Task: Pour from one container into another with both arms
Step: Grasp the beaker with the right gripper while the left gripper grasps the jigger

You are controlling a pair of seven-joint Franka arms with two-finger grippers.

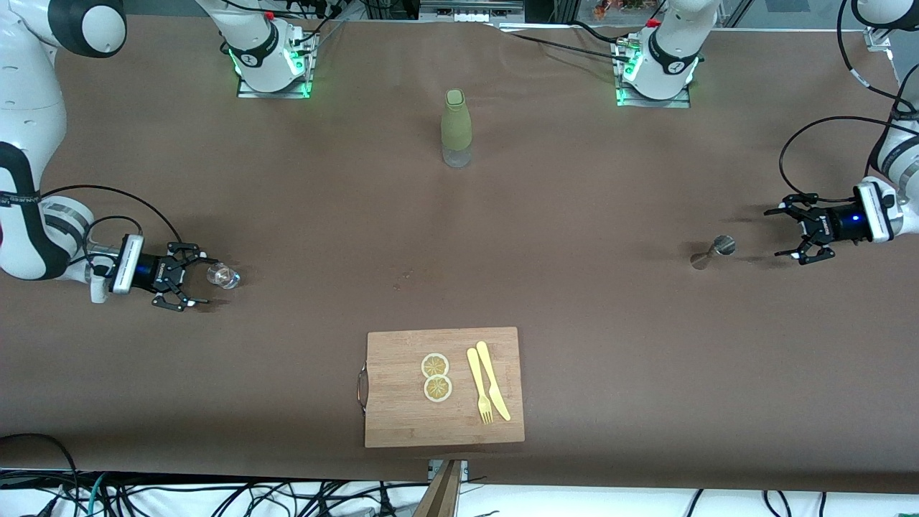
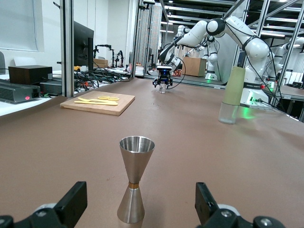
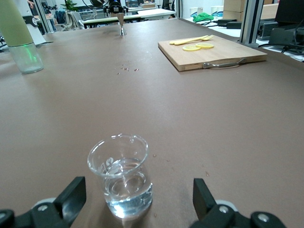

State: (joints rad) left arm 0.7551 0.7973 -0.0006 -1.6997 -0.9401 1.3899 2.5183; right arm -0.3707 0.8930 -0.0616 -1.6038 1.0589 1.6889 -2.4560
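The small glass beaker (image 3: pixel 121 175) stands toward the right arm's end of the table, partly filled with clear liquid; it looks light, slick and breakable, best gripped mid-wall; the right gripper (image 1: pixel 174 285) is spread beside it; the steel jigger (image 2: pixel 134 178) stands upright, rigid, narrow-waisted, before the left gripper's (image 1: pixel 803 233) parted fingers.

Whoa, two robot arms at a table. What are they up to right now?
Each arm is lined up on a small container, and nothing is lifted yet. The right hand is open, low at its end of the table, just short of a small glass beaker holding a little clear liquid. The left hand is open too, facing a metal jigger standing upright. A green bottle and a cutting board with lemon slices sit untouched between them.
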